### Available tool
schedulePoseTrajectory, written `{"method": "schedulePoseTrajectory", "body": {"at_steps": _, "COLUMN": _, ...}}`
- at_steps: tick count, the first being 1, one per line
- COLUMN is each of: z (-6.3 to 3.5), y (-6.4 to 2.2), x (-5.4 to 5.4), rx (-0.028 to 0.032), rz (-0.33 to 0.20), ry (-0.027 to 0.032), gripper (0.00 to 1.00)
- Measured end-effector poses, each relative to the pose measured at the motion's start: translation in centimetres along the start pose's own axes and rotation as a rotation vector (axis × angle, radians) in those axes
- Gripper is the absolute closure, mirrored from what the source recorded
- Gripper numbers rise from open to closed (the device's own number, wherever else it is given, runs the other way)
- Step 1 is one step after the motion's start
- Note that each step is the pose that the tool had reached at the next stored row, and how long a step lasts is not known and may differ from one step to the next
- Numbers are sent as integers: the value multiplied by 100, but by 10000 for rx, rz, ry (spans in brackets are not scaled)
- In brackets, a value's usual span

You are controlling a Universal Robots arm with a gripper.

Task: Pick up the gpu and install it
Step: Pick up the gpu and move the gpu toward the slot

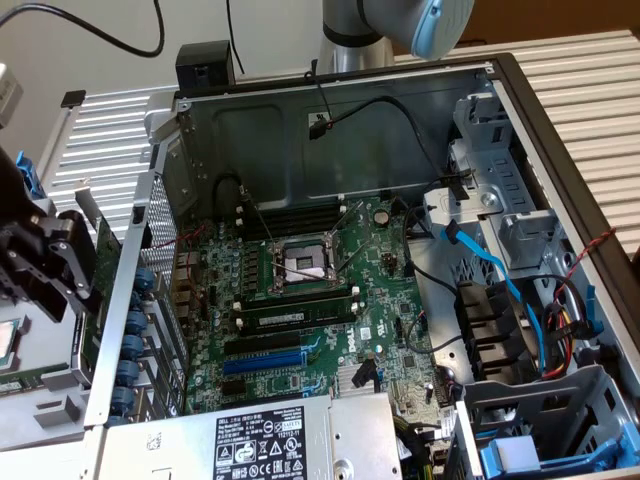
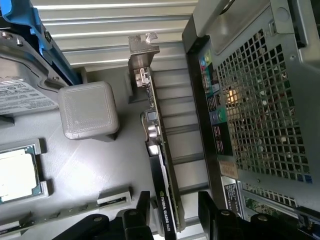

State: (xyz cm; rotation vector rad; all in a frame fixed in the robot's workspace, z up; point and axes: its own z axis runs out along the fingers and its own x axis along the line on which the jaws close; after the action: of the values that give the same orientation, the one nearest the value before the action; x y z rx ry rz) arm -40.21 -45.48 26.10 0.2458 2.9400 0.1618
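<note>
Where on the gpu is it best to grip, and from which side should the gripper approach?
Probably pinch the gpu across its two flat faces, away from the silver bracket. It stands on edge beside the computer case, thin edge toward the open gripper, so come straight onto that edge.

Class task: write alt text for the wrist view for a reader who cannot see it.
The open gripper straddles the gpu, which stands on edge, silver bracket at the far end. The computer case's perforated panel stands beside it; a processor chip lies in the grey tray.
</note>
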Motion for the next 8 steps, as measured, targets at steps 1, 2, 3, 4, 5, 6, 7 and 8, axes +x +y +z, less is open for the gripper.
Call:
{"method": "schedulePoseTrajectory", "body": {"at_steps": 1, "z": 18, "y": 4, "x": 4, "rx": -7, "rz": -3, "ry": 2, "gripper": 49}}
{"method": "schedulePoseTrajectory", "body": {"at_steps": 2, "z": 30, "y": 3, "x": 6, "rx": -18, "rz": -24, "ry": 12, "gripper": 49}}
{"method": "schedulePoseTrajectory", "body": {"at_steps": 3, "z": 39, "y": 3, "x": 8, "rx": -25, "rz": -61, "ry": 32, "gripper": 49}}
{"method": "schedulePoseTrajectory", "body": {"at_steps": 4, "z": 41, "y": 4, "x": 9, "rx": -35, "rz": -134, "ry": 58, "gripper": 49}}
{"method": "schedulePoseTrajectory", "body": {"at_steps": 5, "z": 42, "y": 3, "x": 9, "rx": -52, "rz": -246, "ry": 85, "gripper": 49}}
{"method": "schedulePoseTrajectory", "body": {"at_steps": 6, "z": 42, "y": 4, "x": 9, "rx": -72, "rz": -357, "ry": 102, "gripper": 49}}
{"method": "schedulePoseTrajectory", "body": {"at_steps": 7, "z": 42, "y": 4, "x": 9, "rx": -96, "rz": -498, "ry": 121, "gripper": 49}}
{"method": "schedulePoseTrajectory", "body": {"at_steps": 8, "z": 43, "y": 4, "x": 9, "rx": -109, "rz": -561, "ry": 127, "gripper": 49}}
